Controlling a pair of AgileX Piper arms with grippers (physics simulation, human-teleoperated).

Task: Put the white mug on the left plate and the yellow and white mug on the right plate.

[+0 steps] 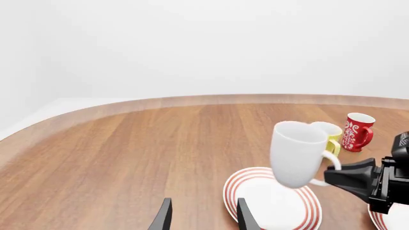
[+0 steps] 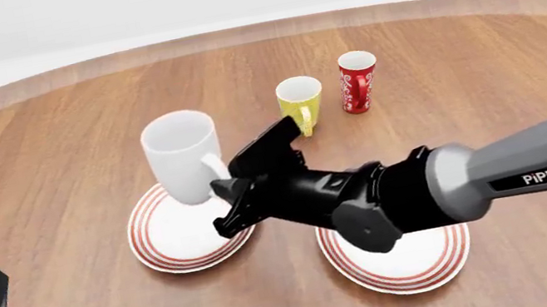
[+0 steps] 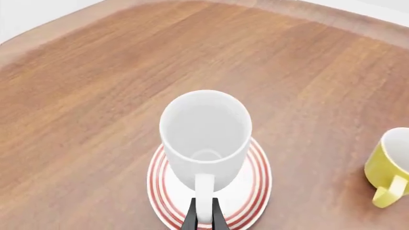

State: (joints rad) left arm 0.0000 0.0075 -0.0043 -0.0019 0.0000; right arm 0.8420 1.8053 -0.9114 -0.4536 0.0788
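- The curved wooden table (image 2: 49, 159) ran brown under plain white walls.
- The red cup (image 2: 358, 81) with white markings sat at 1 o'clock, the yellow and white mug (image 2: 300, 101) beside it.
- "PiPER" showed on the right arm.
- The right gripper (image 2: 224, 204) pinched the handle of the white mug (image 2: 183, 157), held above the left plate (image 2: 155, 246); the right plate (image 2: 439, 259) lay at 5 o'clock.
- The left gripper (image 1: 201, 218) hung with fingers apart.

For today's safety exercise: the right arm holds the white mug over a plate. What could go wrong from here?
1. The right tool pinches only the white mug's thin handle, so the mug could swing or slip.
2. The mug hangs above the left plate, toward one rim; lowered there, it might land off-centre.
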